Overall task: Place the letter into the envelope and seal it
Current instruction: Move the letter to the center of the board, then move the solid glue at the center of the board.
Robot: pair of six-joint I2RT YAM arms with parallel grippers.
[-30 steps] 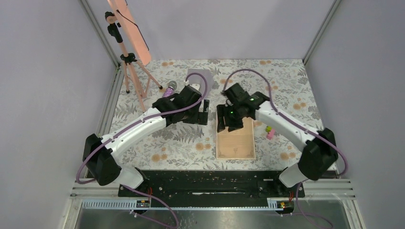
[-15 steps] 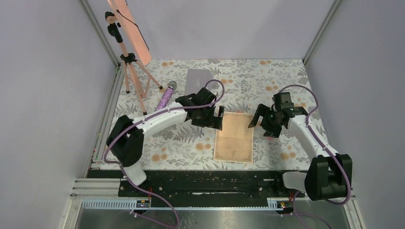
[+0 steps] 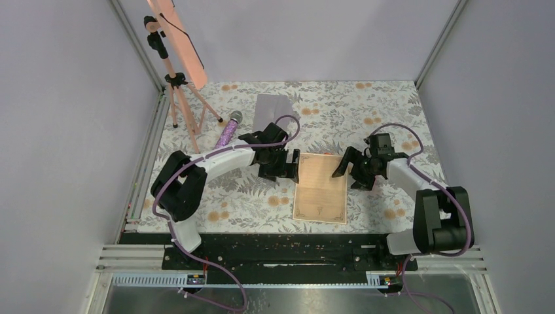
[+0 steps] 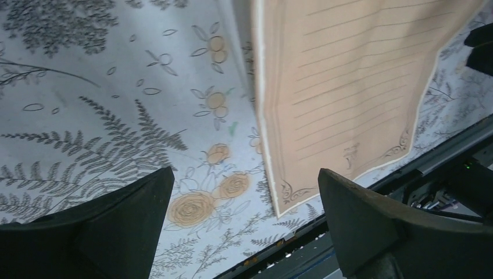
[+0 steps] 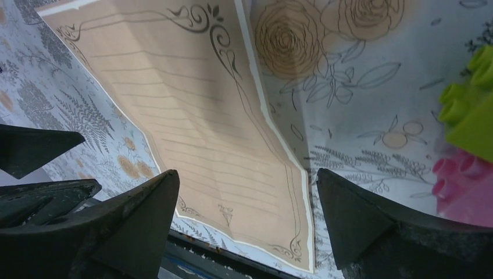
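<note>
While the letter point(image 3: 321, 188) lies unfolded and face-up on the bench point(image 3: 393, 111), no insertion step has begun. I judge the task to be at its first stage, which is getting a grip on the sheet.

1. Location of task items. The letter rests flat, with a faint crease across its middle visible in both wrist views. The envelope point(image 3: 272, 104) lies well beyond the letter's far-left corner, apart from it, and nothing touches it.

2. Pincer state. My left pincer point(image 3: 288, 171) is spread wide and holds nothing. My right pincer point(image 3: 345, 171) is likewise wide and empty.

3. Arm pose. Both arms reach forward and bend inward, so the pincers flank the letter's far end. The left one is just beside the letter's left edge and the right one just beside its right edge, each angled down toward the sheet. A pink and green toy point(image 5: 465, 116) sits to the right of the letter, near my right pincer.

4. Next move. The sheet looks larger than the envelope, so I expect it must be folded along the crease first. That requires getting one finger under a thin edge lying flat on the bench, without sliding or creasing the paper.
</note>
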